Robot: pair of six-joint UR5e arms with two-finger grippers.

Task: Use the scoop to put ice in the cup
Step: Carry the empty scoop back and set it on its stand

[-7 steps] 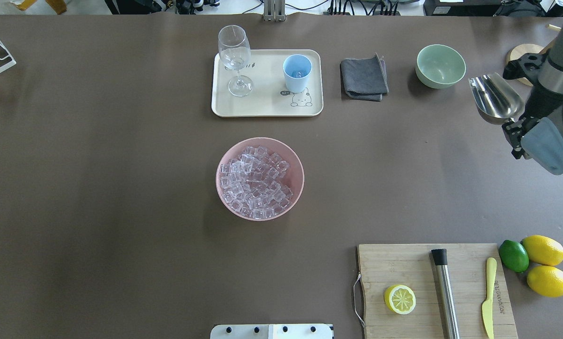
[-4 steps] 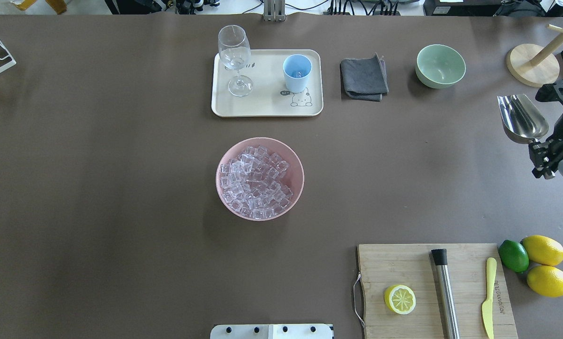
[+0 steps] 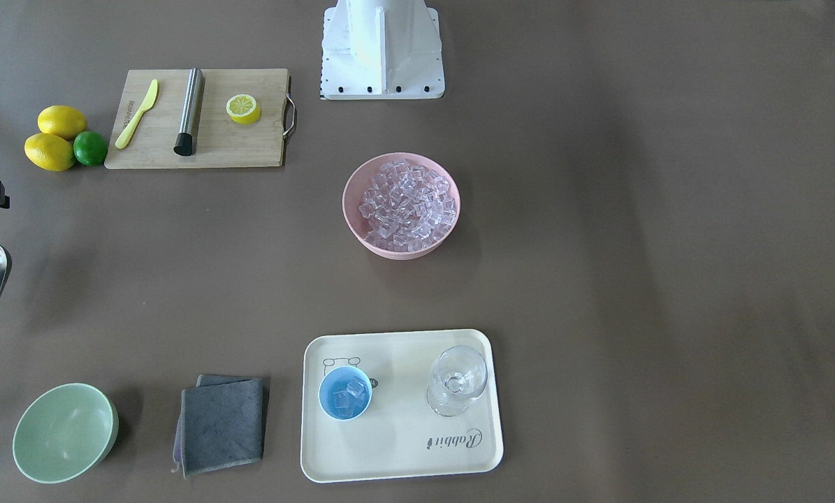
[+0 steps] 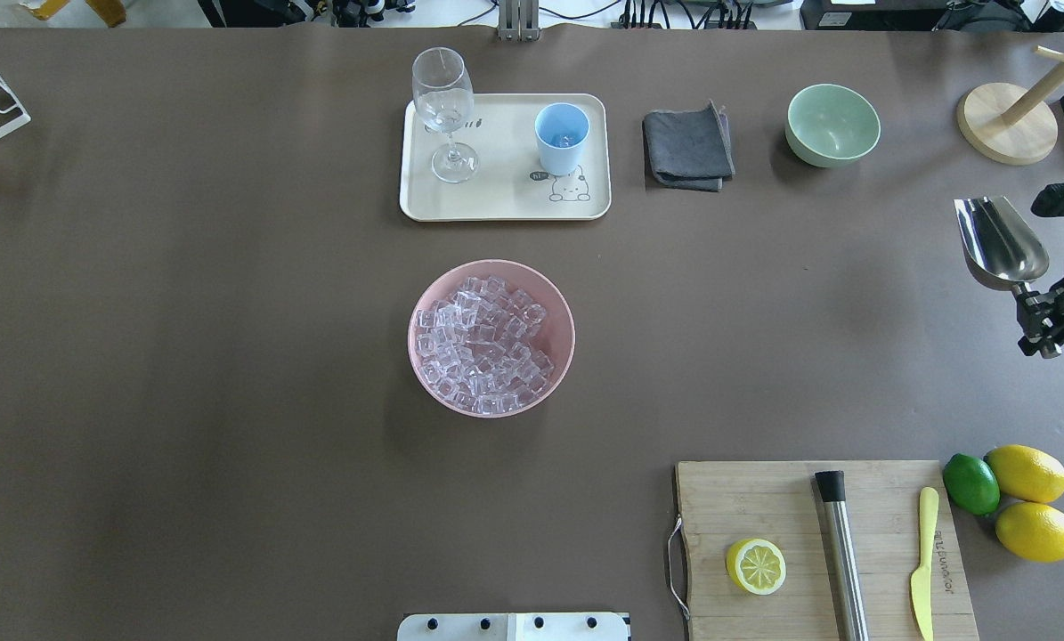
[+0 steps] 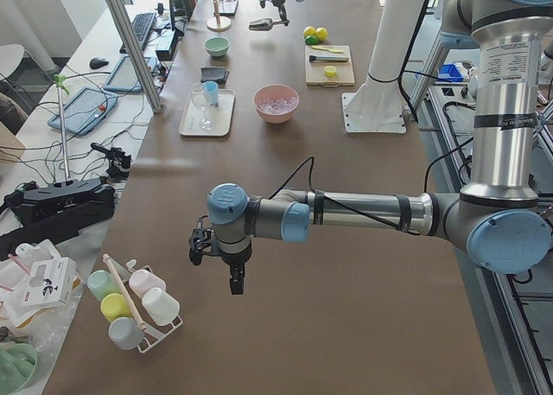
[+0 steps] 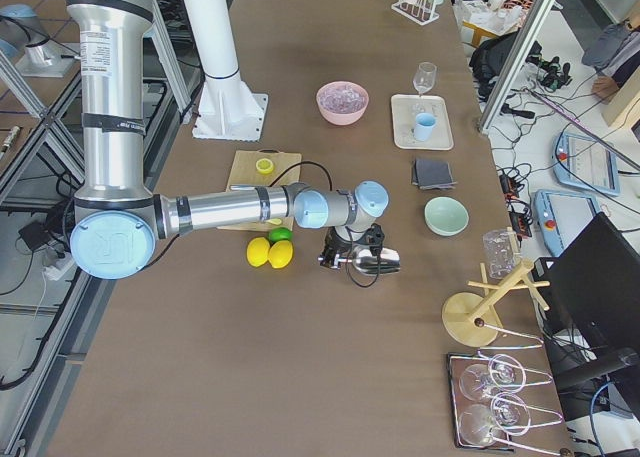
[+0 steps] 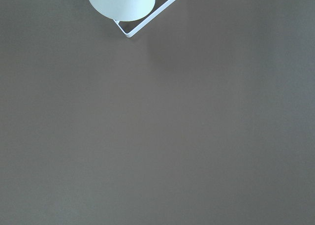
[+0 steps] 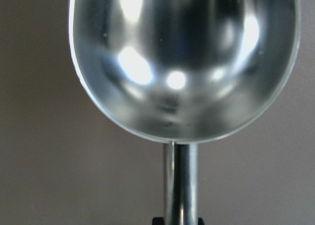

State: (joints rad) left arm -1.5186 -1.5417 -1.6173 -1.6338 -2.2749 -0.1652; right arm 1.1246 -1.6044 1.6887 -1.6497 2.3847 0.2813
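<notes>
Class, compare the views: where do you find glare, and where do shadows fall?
Right wrist view: bright glare patches on the scoop. Overhead view: a soft shadow beside the pink bowl, small glints on the ice.

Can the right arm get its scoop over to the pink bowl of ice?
Probably yes. The right end effector holds the scoop empty, off to the side, and only bare table lies between it and the pink bowl of ice.
</notes>
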